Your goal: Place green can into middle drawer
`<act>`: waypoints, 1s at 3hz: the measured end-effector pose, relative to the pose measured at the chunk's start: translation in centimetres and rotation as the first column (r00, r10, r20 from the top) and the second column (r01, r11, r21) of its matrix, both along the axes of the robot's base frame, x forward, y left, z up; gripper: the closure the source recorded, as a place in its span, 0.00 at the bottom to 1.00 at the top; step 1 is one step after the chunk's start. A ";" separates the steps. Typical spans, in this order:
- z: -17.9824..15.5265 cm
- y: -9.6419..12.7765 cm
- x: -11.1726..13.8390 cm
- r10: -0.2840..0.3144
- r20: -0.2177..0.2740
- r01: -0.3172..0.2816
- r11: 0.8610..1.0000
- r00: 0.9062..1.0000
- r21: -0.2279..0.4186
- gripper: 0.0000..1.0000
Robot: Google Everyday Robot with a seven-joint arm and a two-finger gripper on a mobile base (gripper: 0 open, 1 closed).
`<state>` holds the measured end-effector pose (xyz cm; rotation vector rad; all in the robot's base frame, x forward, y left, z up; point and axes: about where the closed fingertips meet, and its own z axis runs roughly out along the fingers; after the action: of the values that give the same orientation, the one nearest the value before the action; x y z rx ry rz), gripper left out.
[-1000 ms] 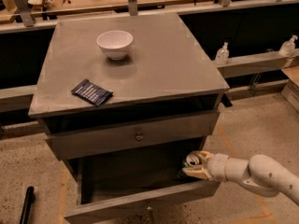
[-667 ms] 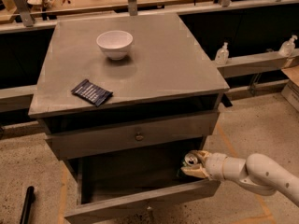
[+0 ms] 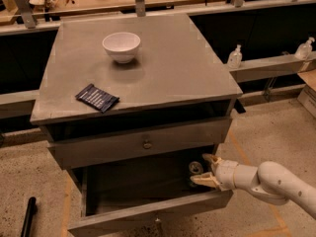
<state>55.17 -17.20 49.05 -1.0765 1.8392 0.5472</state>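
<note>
Grey cabinet top [image 3: 168, 73], speckled floor [image 3: 276, 132], hand [image 3: 200, 170] released beside green can [image 3: 195, 167] in middle drawer [image 3: 148, 212]

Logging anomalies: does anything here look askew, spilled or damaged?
Nothing stands out. The small silver-topped green can stands upright at the right end of the open grey middle drawer, by the white gripper. The round white bowl sits upright and the dark blue packet lies flat on the grey cabinet top.

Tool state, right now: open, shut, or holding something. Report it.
Tool: at the green can in the middle drawer, right side; open, holding nothing.
</note>
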 end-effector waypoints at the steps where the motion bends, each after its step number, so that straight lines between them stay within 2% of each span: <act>1: -0.1 -0.1 0.1 -0.006 -0.003 0.006 1.000 1.000 0.001 0.39; 2: 0.4 -1.3 -0.1 -0.028 -0.013 0.028 1.000 1.000 0.009 0.45; 3: 1.8 -4.0 -0.3 -0.083 -0.015 0.084 0.996 0.996 0.014 0.46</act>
<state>54.86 -21.24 50.82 -0.9837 1.8815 0.5196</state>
